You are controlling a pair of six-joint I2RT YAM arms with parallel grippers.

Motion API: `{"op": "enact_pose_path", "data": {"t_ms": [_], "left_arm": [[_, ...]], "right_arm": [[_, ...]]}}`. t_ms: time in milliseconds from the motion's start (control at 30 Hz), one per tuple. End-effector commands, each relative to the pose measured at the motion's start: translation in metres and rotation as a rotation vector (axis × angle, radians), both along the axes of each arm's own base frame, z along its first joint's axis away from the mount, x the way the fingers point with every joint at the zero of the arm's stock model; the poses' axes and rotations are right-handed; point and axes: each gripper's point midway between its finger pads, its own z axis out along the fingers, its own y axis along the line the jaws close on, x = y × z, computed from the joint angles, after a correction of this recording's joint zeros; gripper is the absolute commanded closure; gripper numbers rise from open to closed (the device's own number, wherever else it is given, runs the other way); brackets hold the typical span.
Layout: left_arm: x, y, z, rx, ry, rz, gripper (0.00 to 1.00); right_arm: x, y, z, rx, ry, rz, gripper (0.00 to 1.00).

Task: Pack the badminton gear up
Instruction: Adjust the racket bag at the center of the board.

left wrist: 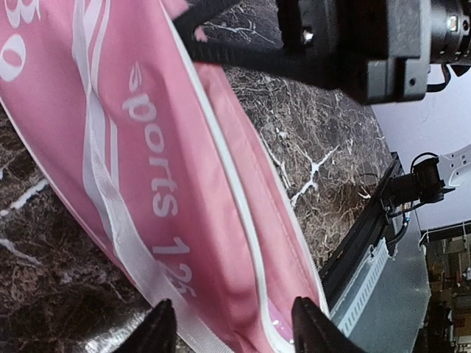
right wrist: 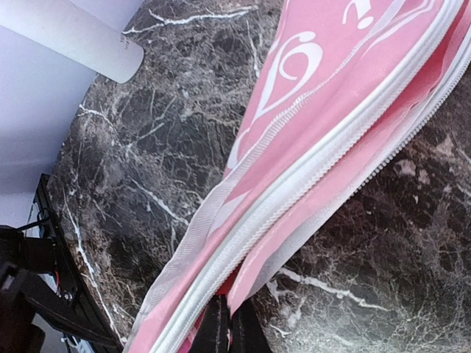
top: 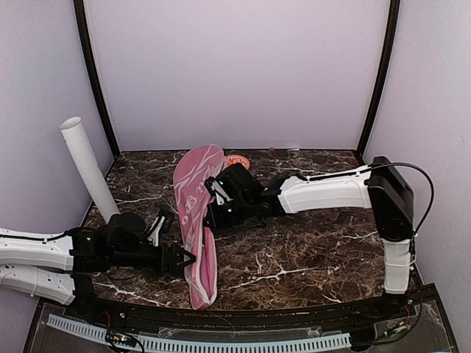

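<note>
The pink racket cover [top: 195, 184] lies lengthwise down the middle of the dark marble table, wide end at the back. My right gripper [top: 212, 209] is shut on the cover's [right wrist: 331, 95] zipped edge, with a pink flap pinched between its closed fingers [right wrist: 228, 331]. A sliver of red shows inside the opening there. My left gripper [top: 190, 259] stands open at the narrow front part, and its fingertips [left wrist: 162, 327] straddle the cover [left wrist: 184, 147] without pressing it. The long white tube [top: 88, 168] stands tilted at the left, its lower end [right wrist: 73, 33] in the right wrist view.
A small red-and-white bowl [top: 237, 160] sits to the right of the cover's wide end, near the back wall. The table's front edge with a grey cable strip [top: 221, 342] runs just below the cover's tip. The right arm [left wrist: 353, 44] reaches in from the right to the cover.
</note>
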Motion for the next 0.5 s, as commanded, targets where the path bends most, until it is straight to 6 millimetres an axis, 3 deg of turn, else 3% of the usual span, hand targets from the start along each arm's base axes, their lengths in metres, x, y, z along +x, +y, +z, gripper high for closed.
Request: {"op": "enact_pose_path", "data": {"t_ms": [0, 167, 467], "left_arm": [[0.016, -0.001, 0.016, -0.030, -0.044, 0.049, 0.39], [0.025, -0.007, 0.023, -0.023, -0.064, 0.044, 0.27], [0.025, -0.017, 0.017, 0.153, -0.044, -0.035, 0.13]], "right_arm": [[-0.018, 0.011, 0.020, 0.094, -0.013, 0.037, 1.00], [-0.035, 0.013, 0.017, 0.093, 0.005, 0.002, 1.00], [-0.032, 0.014, 0.027, 0.107, 0.045, -0.122, 1.00]]}}
